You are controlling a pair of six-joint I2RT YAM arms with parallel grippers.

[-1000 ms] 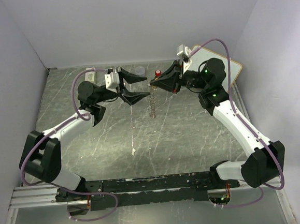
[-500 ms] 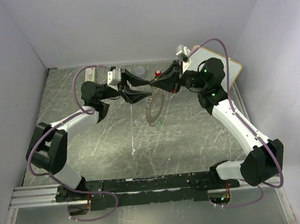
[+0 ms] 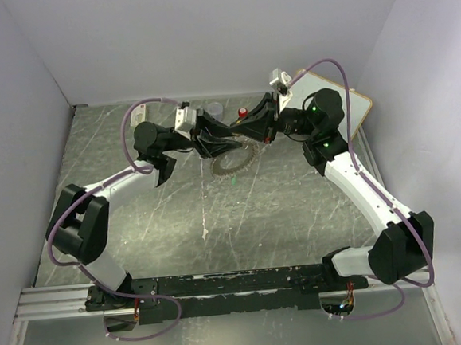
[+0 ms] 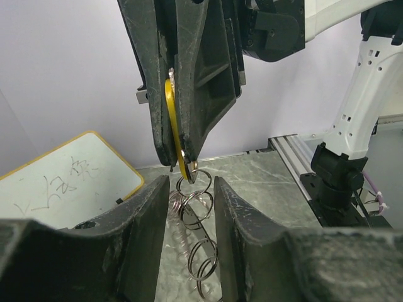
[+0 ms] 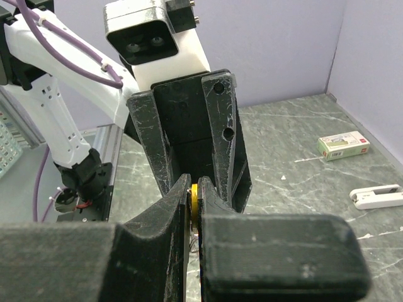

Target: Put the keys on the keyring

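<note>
Over table: right hand (image 4: 182, 160) clamps one yellow key (image 4: 170, 107); left hand (image 4: 191, 184) narrow, astride one keyring (image 3: 229, 171); one green key (image 3: 233, 180) hanging on the keyring.

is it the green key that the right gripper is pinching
No, in the left wrist view the right gripper is shut on the yellow key, whose thin edge shows between the closed jaws.

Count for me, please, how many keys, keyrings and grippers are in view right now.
keys: 2, the yellow key and the green key
keyring: 1
grippers: 2, the left gripper and the right gripper
total: 5
</note>
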